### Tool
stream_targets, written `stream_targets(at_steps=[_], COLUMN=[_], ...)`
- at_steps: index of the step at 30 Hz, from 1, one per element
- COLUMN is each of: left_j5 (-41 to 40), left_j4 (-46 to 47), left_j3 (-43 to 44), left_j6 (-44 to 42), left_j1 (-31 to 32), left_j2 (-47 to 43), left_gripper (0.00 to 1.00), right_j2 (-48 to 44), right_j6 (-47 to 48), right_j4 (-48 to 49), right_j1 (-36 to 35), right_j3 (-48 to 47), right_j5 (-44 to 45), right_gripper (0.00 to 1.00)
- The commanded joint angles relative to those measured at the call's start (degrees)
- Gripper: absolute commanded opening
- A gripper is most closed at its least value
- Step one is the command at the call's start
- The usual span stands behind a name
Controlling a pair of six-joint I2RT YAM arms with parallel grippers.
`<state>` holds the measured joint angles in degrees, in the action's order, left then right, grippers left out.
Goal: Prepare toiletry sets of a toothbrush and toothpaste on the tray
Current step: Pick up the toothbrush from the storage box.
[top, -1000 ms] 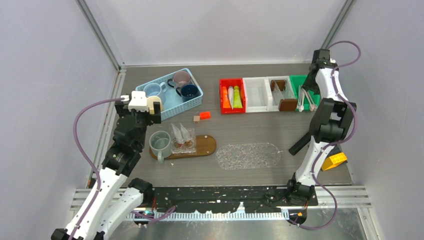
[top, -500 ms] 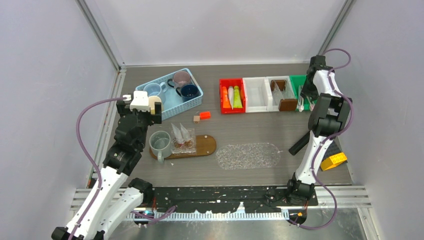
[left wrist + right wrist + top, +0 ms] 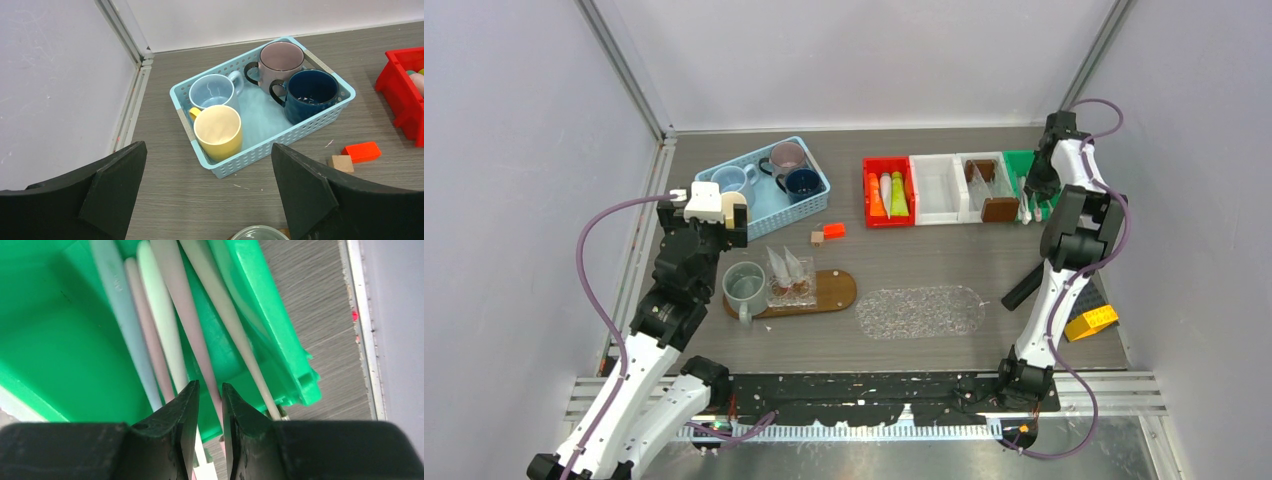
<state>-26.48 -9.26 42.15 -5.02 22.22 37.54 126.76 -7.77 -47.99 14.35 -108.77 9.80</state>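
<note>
Right gripper point(image 3: 209, 390), mine: jaws narrow astride pink toothbrush point(image 3: 181, 300), clamped or not I cannot tell | pink toothbrush in green bin point(image 3: 60, 345), desk's far right corner | toothpaste point(image 3: 898, 194) in red bin point(image 3: 867, 190) | left gripper point(image 3: 210, 192): wide, empty.

left arm point(image 3: 646, 365), white links, black joints: stood bent, wrist raised forward.
left gripper point(image 3: 207, 200), black, two-finger: fingers spread wide.
right arm point(image 3: 1049, 315), same build: reached far forward, wrist pitched down.
right gripper point(image 3: 210, 390), black: fingers stood nearly together, narrow gap.
</note>
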Motion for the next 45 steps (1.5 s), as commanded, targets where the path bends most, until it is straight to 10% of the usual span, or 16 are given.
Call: stream_targets(at_steps=[1,34,45], left_j5=[0.34,0.90,5.06], left_j4=[3.39,3.63,2.56], left_j3=[-0.05,-0.23,1.36], left_j6=[-0.53,-0.37,2.50], left_j1=[0.28,0.28,0.37], left_j2=[-0.01,-0.91,0.57], left_gripper=[1.00,1.00,1.00], right_j2=[1.62,-16.35,-27.27], right_j6=[0.30,-3.24,-8.93], right_j4=[-1.82,-2.95,-4.22], right_j1=[0.06,-2.08,-16.41], right_j3=[-1.97,-0.65,2.51], right_j5=[-2.55,-3.92,-8.20], right_gripper=[0.30,0.02,0.01])
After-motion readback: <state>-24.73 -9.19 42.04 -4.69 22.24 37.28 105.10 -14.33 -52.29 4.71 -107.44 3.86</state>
